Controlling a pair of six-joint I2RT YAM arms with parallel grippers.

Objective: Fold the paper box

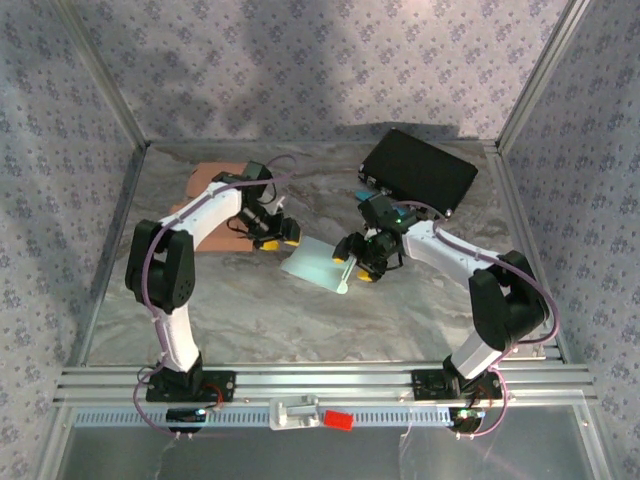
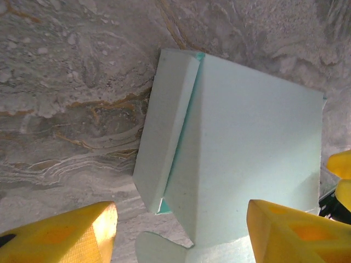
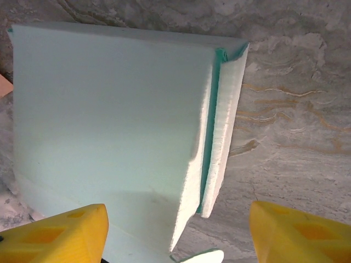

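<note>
Note the paper box [image 1: 322, 262] flat at mid-surface, one flap raised along an edge. Flanked by the left end effector [image 1: 279, 238] at its far-left corner and the right end effector [image 1: 355, 265] over its right edge. Both spread apart, gripping nothing. Seemingly nearer the right one.
</note>
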